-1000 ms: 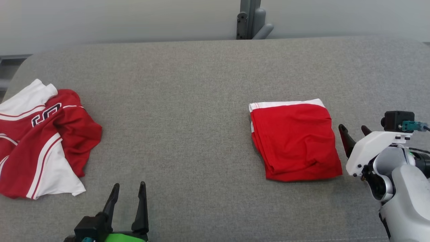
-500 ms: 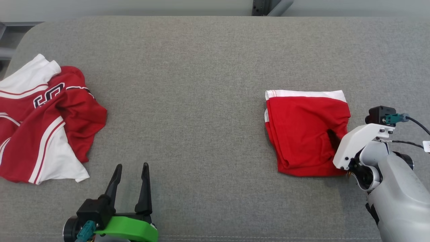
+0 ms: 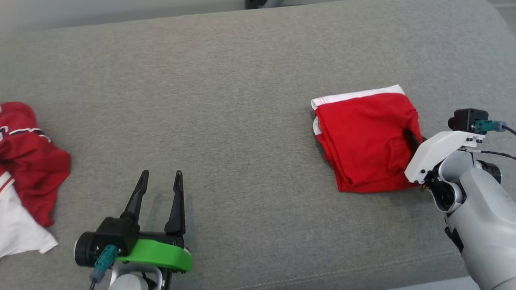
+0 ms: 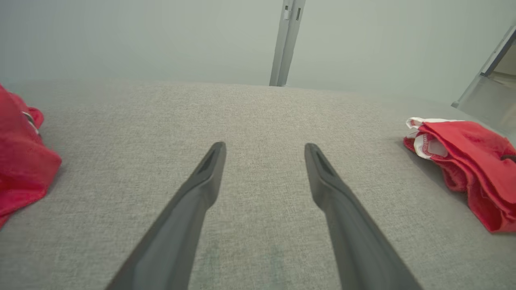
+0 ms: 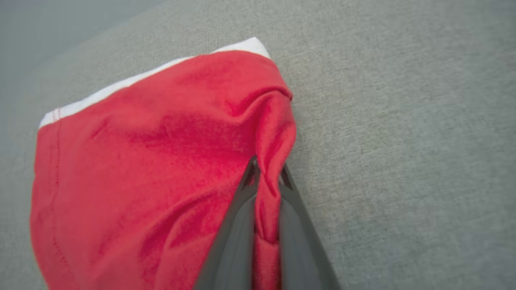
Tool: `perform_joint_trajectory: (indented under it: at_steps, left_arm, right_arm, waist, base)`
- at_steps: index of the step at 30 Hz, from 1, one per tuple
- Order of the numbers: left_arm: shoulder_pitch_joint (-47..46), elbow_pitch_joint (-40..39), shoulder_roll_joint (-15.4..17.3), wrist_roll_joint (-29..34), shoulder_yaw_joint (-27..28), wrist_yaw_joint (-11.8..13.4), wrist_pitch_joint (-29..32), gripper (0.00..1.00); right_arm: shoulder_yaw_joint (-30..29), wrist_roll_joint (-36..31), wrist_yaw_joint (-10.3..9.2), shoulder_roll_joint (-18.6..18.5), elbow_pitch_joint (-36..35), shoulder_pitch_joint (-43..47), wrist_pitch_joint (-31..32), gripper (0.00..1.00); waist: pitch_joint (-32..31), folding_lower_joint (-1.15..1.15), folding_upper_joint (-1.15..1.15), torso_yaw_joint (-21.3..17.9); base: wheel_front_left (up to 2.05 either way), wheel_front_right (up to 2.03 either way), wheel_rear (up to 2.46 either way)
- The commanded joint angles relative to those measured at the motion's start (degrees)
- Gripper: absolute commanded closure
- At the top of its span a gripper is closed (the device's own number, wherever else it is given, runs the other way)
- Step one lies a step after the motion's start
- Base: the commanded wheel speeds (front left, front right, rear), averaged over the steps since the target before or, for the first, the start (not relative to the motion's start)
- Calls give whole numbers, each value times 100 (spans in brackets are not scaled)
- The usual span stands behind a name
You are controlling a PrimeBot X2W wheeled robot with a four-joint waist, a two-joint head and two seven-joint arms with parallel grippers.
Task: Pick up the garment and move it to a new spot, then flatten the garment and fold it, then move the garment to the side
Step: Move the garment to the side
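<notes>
The garment (image 3: 363, 141) is a folded red piece with a white band along its far edge, lying at the right of the grey padded surface (image 3: 242, 100). My right gripper (image 3: 412, 140) comes in from the right and is shut on a pinched ridge of the garment's right edge. In the right wrist view the red garment (image 5: 141, 161) bunches up between the two dark fingers of that gripper (image 5: 268, 169). My left gripper (image 3: 161, 177) stands open at the lower left, nothing between its fingers. The left wrist view has the left gripper (image 4: 264, 149) over bare fabric and the garment (image 4: 475, 161) far to the right.
A crumpled red and white jersey (image 3: 28, 173) lies at the left edge of the surface, also seen as the jersey (image 4: 20, 169) in the left wrist view. A grey post (image 4: 286, 40) stands behind the far edge. Bare grey surface lies between the two pieces of clothing.
The head camera has tilted and turned. My right gripper moved left onto the garment's right edge and closed on it, raising a fold. The left gripper stayed open.
</notes>
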Motion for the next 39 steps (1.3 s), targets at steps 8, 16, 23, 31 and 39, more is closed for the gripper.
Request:
perform_joint_trajectory:
  at_steps: [8, 16, 23, 31, 39]
  left_arm:
    - [-711, 181, 45, 302, -384, -143, 2, 0]
    - [-906, 221, 141, 425, -548, -132, 74, 0]
    - [-779, 81, 259, 398, -504, -53, 98, 0]
    - [-705, 6, 233, 273, -480, 24, 57, 0]
    - [-567, 157, 146, 37, -392, 99, 5, 0]
  right_arm:
    - [164, -123, -10, -406, 494, -729, -1101, 100]
    - [-67, -470, -10, -881, 1405, -1596, -2099, 100]
    - [-498, -900, -10, -1293, 2143, -1930, -2312, 100]
    - [-1682, -2187, -10, -1423, 1511, -1697, -2314, 0]
    - [-2412, -3283, -10, -644, -1038, -531, -2313, 0]
  waist:
    - [857, 0, 0, -985]
    - [1240, 0, 0, -695]
    - [1261, 0, 0, -405]
    - [1110, 0, 0, -388]
    - [573, 0, 0, -407]
  base:
    - [0, 0, 0]
    - [0, 0, 0]
    - [0, 0, 0]
    - [0, 0, 0]
    - [0, 0, 0]
